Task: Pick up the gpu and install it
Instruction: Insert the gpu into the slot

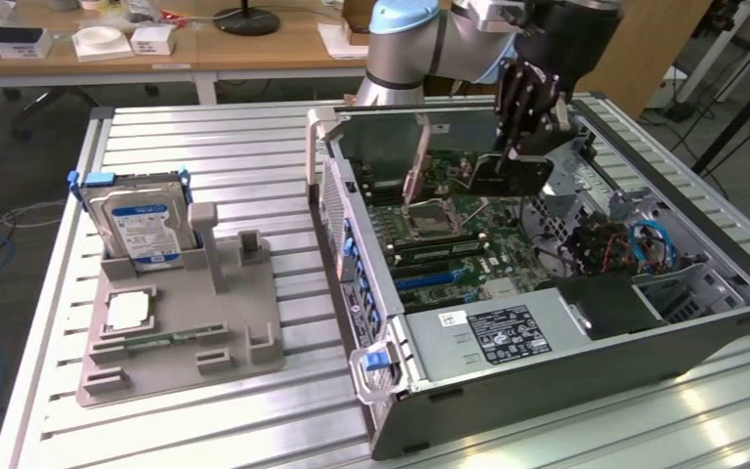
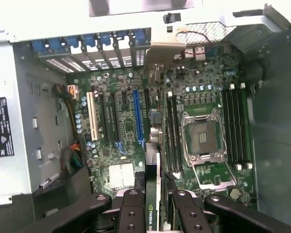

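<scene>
Hovering above the motherboard [image 1: 467, 244] inside the open computer case [image 1: 609, 376], pincer [image 1: 521, 147] clamped narrowly on the gpu [image 1: 511, 176], card upright, edge down; case rests on the slatted worktop [image 1: 192, 137].

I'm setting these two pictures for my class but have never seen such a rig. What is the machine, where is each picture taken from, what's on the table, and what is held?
The machine is a single robot arm with black fingers. One picture comes from a camera off the arm, overlooking the slatted table; the other from a camera on the arm's wrist, looking past the fingers. On the table stands an open computer case, its motherboard exposed. At the exterior view's left, a grey holder carries a hard drive, a square chip and a memory stick. The fingers grip the gpu, a thin card, over the motherboard inside the case.
</scene>
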